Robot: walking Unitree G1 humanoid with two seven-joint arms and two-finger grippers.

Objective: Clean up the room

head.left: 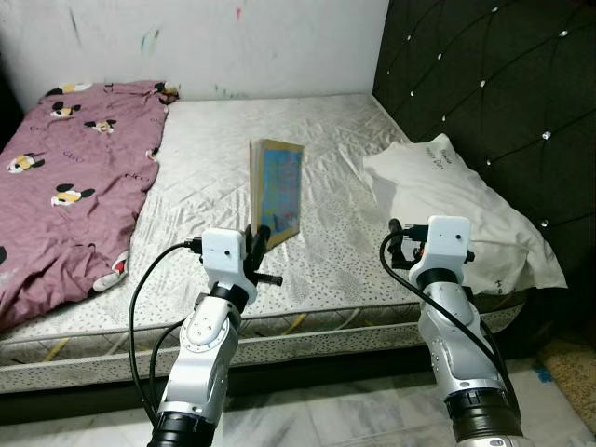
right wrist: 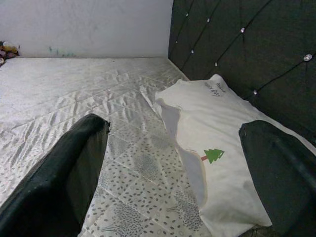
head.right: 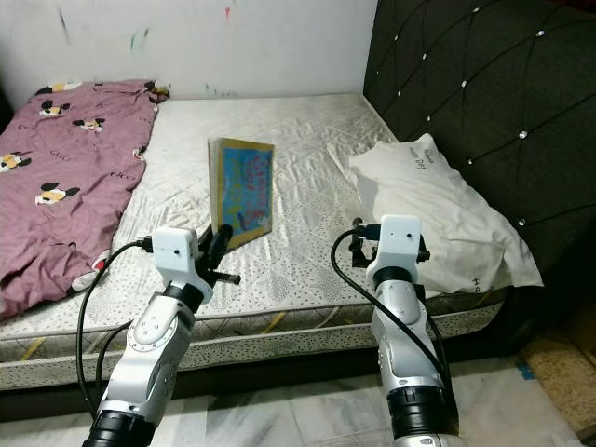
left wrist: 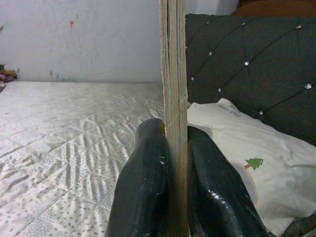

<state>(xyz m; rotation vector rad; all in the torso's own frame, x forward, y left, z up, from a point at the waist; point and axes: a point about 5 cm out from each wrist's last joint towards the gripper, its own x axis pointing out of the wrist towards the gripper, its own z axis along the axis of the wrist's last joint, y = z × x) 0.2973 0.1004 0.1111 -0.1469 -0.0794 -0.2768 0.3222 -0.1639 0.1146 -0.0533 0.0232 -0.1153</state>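
A thin book with a bright blue, busily pictured cover and a yellowish border is held upright on its edge above the mattress; its pages are seen as a pale, layered stack in the left wrist view, where the book's edge rises straight up between the fingers; the cover is turned toward the robot's right, toward the pillow, and the long axis runs roughly vertically, tipped only slightly; the spine or edge side is turned toward the blanket.

The book is pinched at its lower corner by the left gripper; the two black fingers are pressed flat against both faces of it, closed down to the book's thickness. The right gripper is held over the near edge of the mattress, just beside the white pillow; its fingers are spread wide apart, and nothing is held between them.

The mattress is covered in a pale quilted fabric with a small leaf print; a purple blanket printed with cartoon mice is spread over its left part; a dark tufted headboard is set along the right side, with the pillow lying against it; a small green tree print is seen on the pillow.
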